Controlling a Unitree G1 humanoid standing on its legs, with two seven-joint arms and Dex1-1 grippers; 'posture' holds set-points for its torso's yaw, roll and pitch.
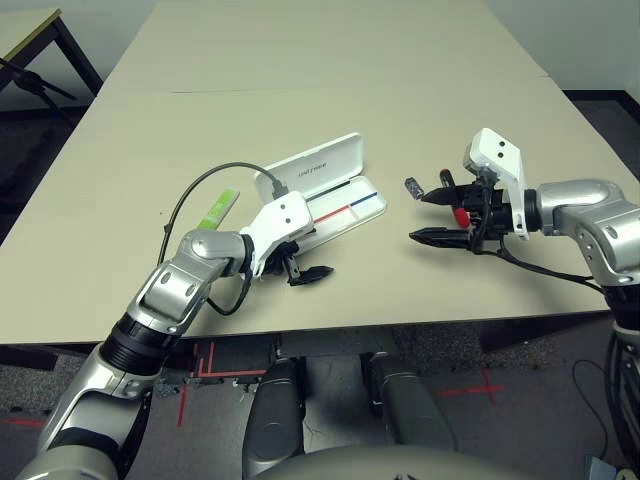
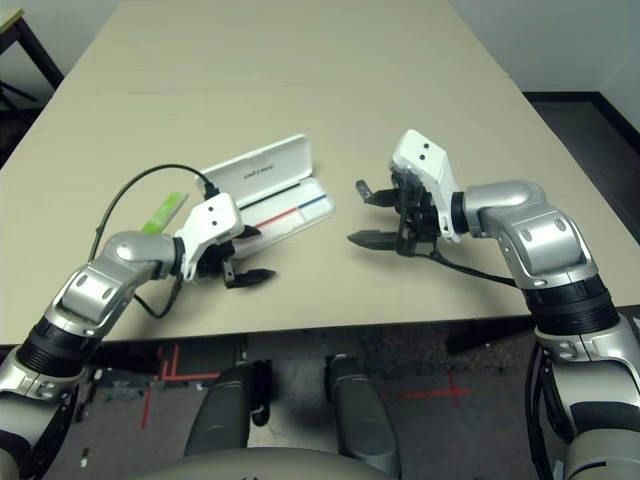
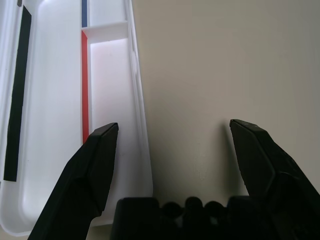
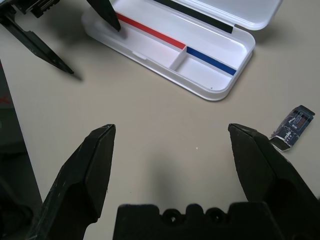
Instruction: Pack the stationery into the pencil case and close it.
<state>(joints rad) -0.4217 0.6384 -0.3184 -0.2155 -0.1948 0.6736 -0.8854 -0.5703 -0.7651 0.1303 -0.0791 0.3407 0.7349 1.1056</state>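
The white pencil case (image 1: 312,165) lies open mid-table, its tray (image 4: 200,55) showing a red-and-blue line and nothing inside that I can see. The lime-green highlighter (image 1: 220,207) rests on the table left of the case. A tiny dark-wrapped eraser lies right of the case. The marker's red cap (image 1: 460,215) peeks out behind my right gripper; its body is partly hidden. My left gripper (image 1: 305,270) is open at the tray's near left corner, one finger (image 3: 95,160) over the tray. My right gripper (image 1: 430,217) hangs open and holds nothing, right of the case.
The beige table (image 1: 300,70) stretches far back, with a seam across it. Its front edge runs just below both grippers. A black cable (image 1: 190,200) loops from my left wrist over the highlighter. A second table's corner (image 1: 30,30) stands at far left.
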